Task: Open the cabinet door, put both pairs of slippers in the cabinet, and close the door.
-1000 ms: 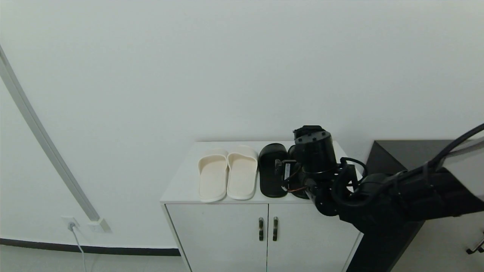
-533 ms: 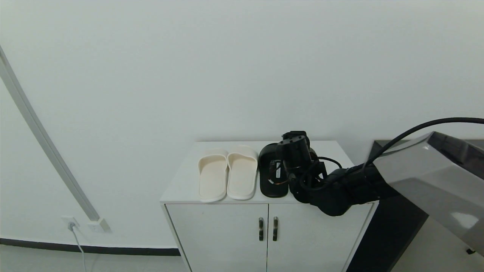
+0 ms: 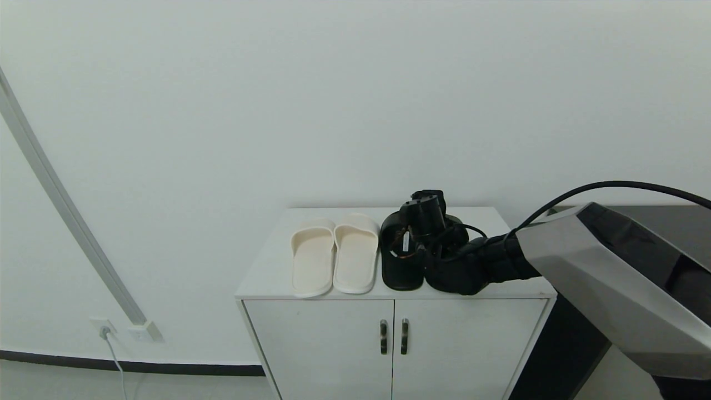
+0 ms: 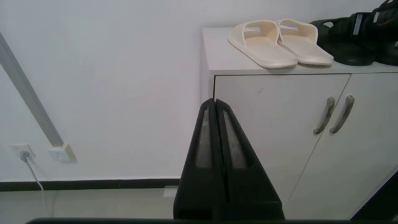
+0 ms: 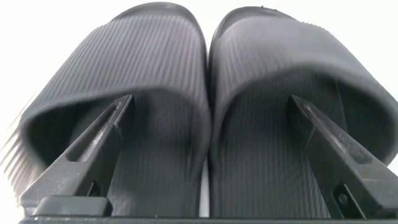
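A white cabinet point(image 3: 311, 344) stands against the wall with both doors shut and two dark handles point(image 3: 393, 336) at the middle seam. On its top lie a cream pair of slippers point(image 3: 333, 255) and, to their right, a black pair of slippers point(image 3: 399, 266). My right gripper point(image 3: 423, 230) is low over the black pair. In the right wrist view it point(image 5: 211, 99) is open, one finger point(image 5: 93, 149) under the strap of each black slipper point(image 5: 155, 68). My left gripper point(image 4: 215, 102) is shut and empty, held lower down and to the left of the cabinet front point(image 4: 273, 124).
A dark piece of furniture point(image 3: 677, 214) stands right of the cabinet. A slanted cable duct point(image 3: 55, 189) runs down the wall to an outlet point(image 3: 103, 328) with a plugged cord at lower left. Open floor lies left of the cabinet.
My right arm has stretched forward and slightly left, bringing its gripper from the cabinet's front right onto the black slippers. The slippers and doors have not moved.
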Motion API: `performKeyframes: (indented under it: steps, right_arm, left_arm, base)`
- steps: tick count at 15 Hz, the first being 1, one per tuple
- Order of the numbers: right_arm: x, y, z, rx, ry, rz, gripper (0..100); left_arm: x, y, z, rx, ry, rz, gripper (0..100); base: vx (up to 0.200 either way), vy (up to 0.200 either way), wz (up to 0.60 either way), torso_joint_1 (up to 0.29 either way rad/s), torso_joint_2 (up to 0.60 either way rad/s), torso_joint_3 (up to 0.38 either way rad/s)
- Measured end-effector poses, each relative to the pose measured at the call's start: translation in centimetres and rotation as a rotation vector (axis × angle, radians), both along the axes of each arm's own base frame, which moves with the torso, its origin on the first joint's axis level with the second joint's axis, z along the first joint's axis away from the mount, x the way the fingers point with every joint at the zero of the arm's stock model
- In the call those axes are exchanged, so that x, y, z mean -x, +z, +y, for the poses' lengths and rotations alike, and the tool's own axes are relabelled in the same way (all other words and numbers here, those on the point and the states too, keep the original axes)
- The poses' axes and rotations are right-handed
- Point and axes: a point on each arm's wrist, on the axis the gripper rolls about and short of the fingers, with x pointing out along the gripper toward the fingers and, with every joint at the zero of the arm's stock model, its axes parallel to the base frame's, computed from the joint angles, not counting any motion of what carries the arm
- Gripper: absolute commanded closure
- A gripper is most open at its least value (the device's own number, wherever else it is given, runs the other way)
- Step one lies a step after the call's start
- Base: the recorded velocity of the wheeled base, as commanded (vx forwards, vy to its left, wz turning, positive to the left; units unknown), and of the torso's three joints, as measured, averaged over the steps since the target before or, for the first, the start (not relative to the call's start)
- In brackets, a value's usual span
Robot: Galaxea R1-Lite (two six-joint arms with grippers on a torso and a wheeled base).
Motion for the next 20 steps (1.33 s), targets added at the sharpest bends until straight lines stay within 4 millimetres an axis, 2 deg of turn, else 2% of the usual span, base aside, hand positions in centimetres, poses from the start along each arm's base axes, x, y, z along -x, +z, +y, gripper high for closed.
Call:
performKeyframes:
  steps: [2,3,14,17,20]
  right_arm:
    - [-0.4,-0.2,-0.1,0.003,-0.006,0.0,0]
    - [-0.5,-0.3,-0.2,0.008,-0.007,0.001,100]
    - [0.0,-0.2,-0.6,0.021,-0.013,0.008,100]
    - [2.0,0.8,-1.8,0.034,0.028,0.011,100]
    - [5.7,1.8,-3.8,0.046,0.167,0.0,100]
  left_arm:
    - [0.0,0.0,0.0,0.0,0.0,0.0,100]
    - [0.0,0.0,0.0,0.0,0.0,0.0,100]
    - [0.0,0.0,0.0,0.001,0.001,0.0,100]
    - [0.0,0.0,0.0,0.001,0.001,0.0,100]
    - [0.0,0.0,0.0,0.0,0.001,0.0,100]
  base:
    - [0.0,0.0,0.0,0.0,0.0,0.0]
    - [0.0,0.0,0.0,0.0,0.0,0.0]
    - [0.0,0.0,0.0,0.0,0.0,0.0]
    - [0.0,0.0,0.0,0.0,0.0,0.0]
    - [0.0,0.0,0.0,0.0,0.0,0.0]
